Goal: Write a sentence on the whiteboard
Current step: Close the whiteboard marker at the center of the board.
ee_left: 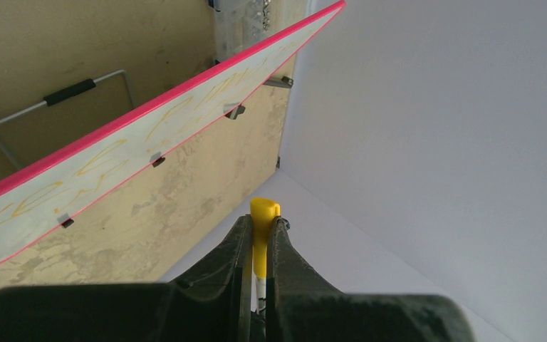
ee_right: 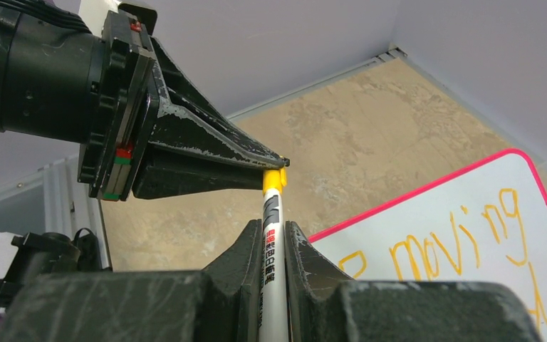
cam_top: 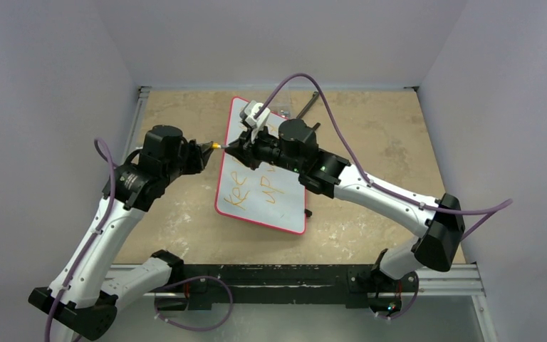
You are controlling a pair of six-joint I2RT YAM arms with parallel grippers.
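The whiteboard (cam_top: 285,210) with its red frame stands tilted mid-table, also in the left wrist view (ee_left: 43,187) and the right wrist view (ee_right: 470,299). The orange sentence (cam_top: 256,191) (ee_right: 456,242) runs across it in two lines. Above the board's left edge both grippers hold one marker. My right gripper (ee_right: 274,226) (cam_top: 233,151) is shut on the white printed barrel (ee_right: 272,271). My left gripper (ee_left: 260,222) (cam_top: 205,148) is shut on the yellow cap (ee_left: 264,212) (ee_right: 274,178) at the barrel's end. No gap shows between cap and barrel.
A bent wire handle (ee_left: 57,100) lies under the board's raised left edge, and a clear plastic box (ee_left: 246,21) beyond its far edge. A dark rod (cam_top: 310,105) rests at the back. Grey walls enclose the table; an aluminium rail (cam_top: 292,279) runs along the front.
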